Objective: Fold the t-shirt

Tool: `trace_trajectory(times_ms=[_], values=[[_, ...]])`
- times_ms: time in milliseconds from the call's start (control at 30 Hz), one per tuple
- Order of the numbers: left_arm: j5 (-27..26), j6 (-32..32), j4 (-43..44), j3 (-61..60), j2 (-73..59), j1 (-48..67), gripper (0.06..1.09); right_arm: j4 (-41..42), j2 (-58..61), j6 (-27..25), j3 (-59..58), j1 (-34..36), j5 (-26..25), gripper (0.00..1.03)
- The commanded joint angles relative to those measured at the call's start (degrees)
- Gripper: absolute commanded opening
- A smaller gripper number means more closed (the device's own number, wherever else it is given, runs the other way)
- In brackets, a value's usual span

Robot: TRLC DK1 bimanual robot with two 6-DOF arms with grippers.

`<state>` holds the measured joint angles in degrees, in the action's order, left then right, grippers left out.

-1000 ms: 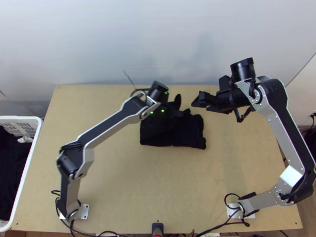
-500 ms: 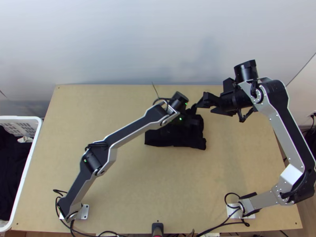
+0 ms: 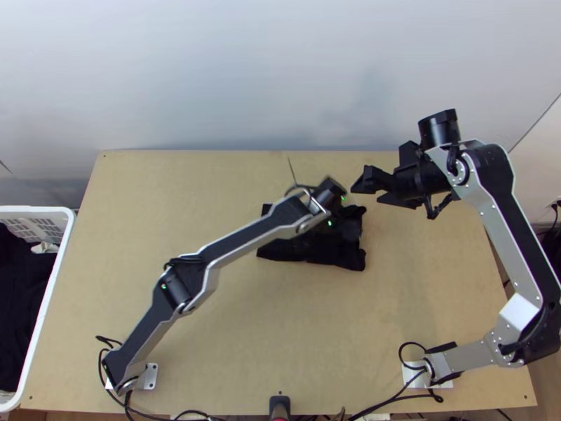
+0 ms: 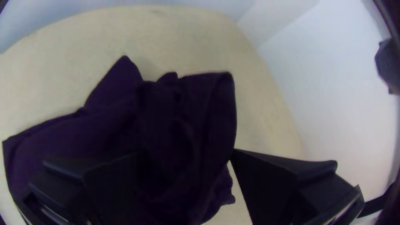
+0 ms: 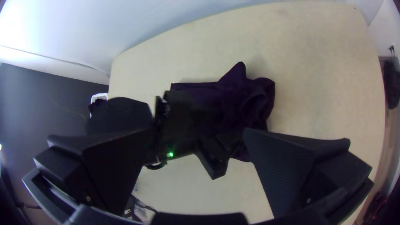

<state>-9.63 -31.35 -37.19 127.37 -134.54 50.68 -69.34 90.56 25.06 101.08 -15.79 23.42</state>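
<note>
No labels, numbers or signs seem readable here.

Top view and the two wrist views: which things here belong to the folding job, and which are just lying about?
Belongs to the job:
- black cloth t-shirt, creased on the table
- black left gripper, open over it
- black right gripper, open
- light wooden table, the work surface

Apparently just about:
- white plastic basket
- dark cloth inside it
</note>
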Motion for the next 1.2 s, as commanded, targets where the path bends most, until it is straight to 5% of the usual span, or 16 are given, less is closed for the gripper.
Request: trace_trajectory(times_ms=[0,233,700,1167], values=[[0.0,-0.6,-3.9,0.9,8.5,-4.4,1.05,0.4,-2.2,-0.2,0.7,-0.2,1.0,0.99],[-0.8,-2.0,-10.0,0.4,21.4,-16.3,1.05,0.9,-1.5,-2.8,-2.4,-0.9,1.5,0.99],[-0.3,-1.3,-14.1,-18.0,34.3,-29.5,1.05,9.6,15.8,-1.4,-5.0,-17.7,1.6,0.99],[0.7,-1.0,-12.7,-26.4,38.3,-31.3,1.05,13.4,-1.8,-11.5,-35.4,0.1,1.5,0.99]])
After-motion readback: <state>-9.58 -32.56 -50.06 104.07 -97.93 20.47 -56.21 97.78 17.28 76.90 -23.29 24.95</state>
